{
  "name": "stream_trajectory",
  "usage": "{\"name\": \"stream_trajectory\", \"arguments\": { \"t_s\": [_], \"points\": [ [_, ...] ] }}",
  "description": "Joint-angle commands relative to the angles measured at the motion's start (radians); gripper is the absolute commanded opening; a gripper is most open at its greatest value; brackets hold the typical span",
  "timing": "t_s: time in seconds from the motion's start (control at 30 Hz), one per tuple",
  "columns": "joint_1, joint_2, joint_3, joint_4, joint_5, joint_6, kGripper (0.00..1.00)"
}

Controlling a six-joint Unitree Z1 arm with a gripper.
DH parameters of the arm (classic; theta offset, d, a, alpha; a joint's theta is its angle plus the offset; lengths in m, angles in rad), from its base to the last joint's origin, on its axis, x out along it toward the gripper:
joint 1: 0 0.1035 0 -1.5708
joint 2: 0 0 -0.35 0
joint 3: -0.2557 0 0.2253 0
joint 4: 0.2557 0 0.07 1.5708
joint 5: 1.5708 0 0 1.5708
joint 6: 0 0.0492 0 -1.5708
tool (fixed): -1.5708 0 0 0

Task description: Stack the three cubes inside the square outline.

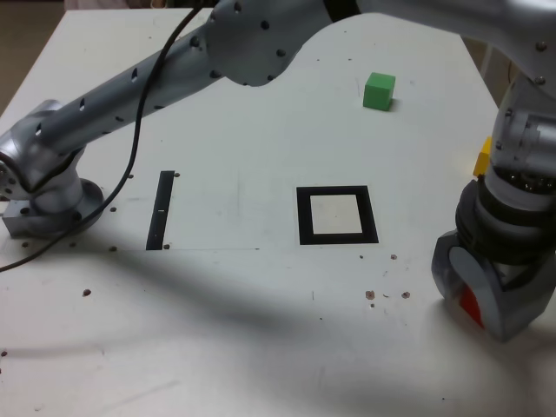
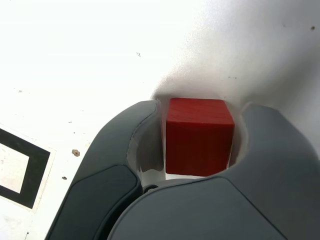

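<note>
Gripper (image 1: 473, 291) low on the counter (image 1: 261, 330) at exterior view's right, red cube (image 1: 469, 304) showing between the fingers. Square outline (image 1: 337, 215) mid-counter, nothing inside, well apart from gripper. Green cube (image 1: 379, 90) farther back, yellow cube (image 1: 482, 156) partly hidden behind the arm (image 1: 174, 69). Thin black strip (image 1: 161, 209) to exterior view's left.

Wrist view: fingers (image 2: 125, 160) sit either side of red cube (image 2: 200, 137), close vs its faces; can't tell if clamped. Corner of square outline (image 2: 30, 172) visible.
</note>
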Motion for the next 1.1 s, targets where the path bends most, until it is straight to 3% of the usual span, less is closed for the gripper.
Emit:
{"name": "stream_trajectory", "arguments": {
  "t_s": [0.0,0.27,0.43,0.77,1.07],
  "points": [
    [-0.001,0.005,-0.005,0.003,0.002,-0.002,0.33],
    [-0.001,-0.014,0.005,0.006,0.003,-0.018,0.33],
    [0.004,-0.075,0.060,0.020,0.008,-0.091,0.33],
    [0.071,-0.266,0.329,0.030,-0.004,-0.283,0.34],
    [0.146,-0.432,0.583,-0.073,-0.030,-0.423,0.33]
  ]
}}
